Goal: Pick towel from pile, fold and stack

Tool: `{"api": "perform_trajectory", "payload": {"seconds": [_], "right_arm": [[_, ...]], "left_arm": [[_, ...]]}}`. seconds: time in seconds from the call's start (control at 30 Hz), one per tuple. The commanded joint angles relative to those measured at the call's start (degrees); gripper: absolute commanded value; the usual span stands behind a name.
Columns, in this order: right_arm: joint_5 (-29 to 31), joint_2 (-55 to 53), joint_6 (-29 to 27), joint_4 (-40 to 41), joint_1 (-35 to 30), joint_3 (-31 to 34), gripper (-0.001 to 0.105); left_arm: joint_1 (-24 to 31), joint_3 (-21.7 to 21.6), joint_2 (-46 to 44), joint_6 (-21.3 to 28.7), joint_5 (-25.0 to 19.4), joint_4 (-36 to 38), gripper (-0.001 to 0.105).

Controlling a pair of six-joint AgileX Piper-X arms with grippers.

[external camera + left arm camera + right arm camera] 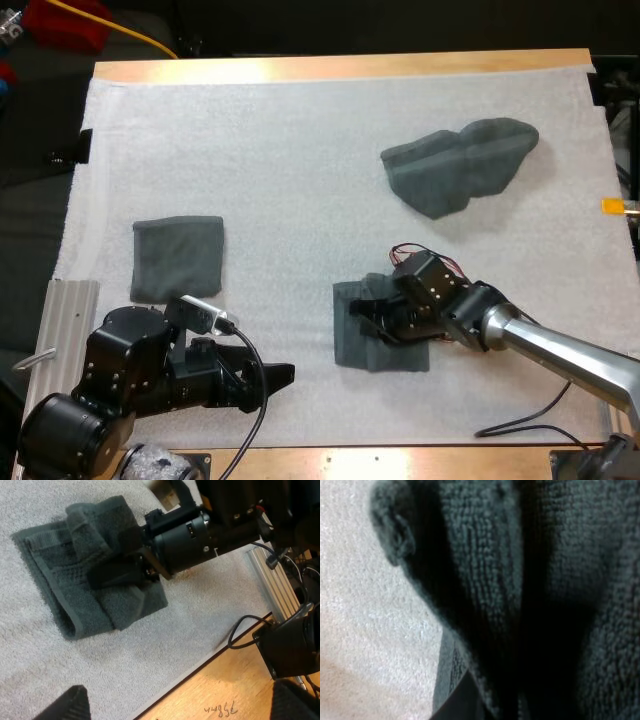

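Note:
A half-folded grey-green towel [352, 340] lies on the mat near the front centre. My right gripper [372, 316] is down on it and shut on a raised fold of the towel [485, 580]. From my left wrist the same towel [60, 590] shows bunched around the right gripper [116, 573]. My left gripper [280, 376] hovers high over the mat left of that towel, open, its fingers [74, 703] wide apart with nothing between them. A neatly folded towel [178, 256] lies at the left. A crumpled towel [458, 166] lies at the far right.
The white mat [300, 150] covers most of the wooden table [330, 66]. A metal rail [62, 330] sits at the table's front left beside my left arm. The table's front edge [220, 680] runs close to the half-folded towel.

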Motion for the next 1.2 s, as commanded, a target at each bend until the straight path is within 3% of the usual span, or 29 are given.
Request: {"api": "perform_trajectory", "payload": {"seconds": [0.0,0.07,0.17,0.33,0.43,0.97,1.17], "right_arm": [[-0.8,0.2,0.1,-1.1,0.2,-0.3,0.001],[-0.7,0.5,0.1,-1.9,0.2,-0.3,0.002],[-0.9,0.6,0.1,-3.4,0.2,-0.3,0.014],[-5.4,0.5,-0.2,-7.9,0.2,-0.3,0.054],[-8.7,0.5,-0.2,-10.4,0.2,-0.3,0.064],[-5.7,-0.6,-0.3,-9.1,5.4,-0.3,0.063],[2.5,-5.8,-7.2,-1.0,5.4,-0.3,0.063]], "left_arm": [[0.0,-0.2,-0.3,-0.6,0.8,0.1,0.071],[0.0,-0.2,-0.3,-0.6,0.8,0.1,0.071],[0.0,-0.2,-0.3,-0.6,0.8,0.1,0.071],[0.0,-0.2,-0.3,-0.6,0.8,0.1,0.071],[0.0,-0.2,-0.3,-0.6,0.8,0.1,0.071],[0.0,-0.2,-0.3,-0.6,0.8,0.1,0.071],[0.0,-0.2,-0.3,-0.6,0.8,0.1,0.071]]}}
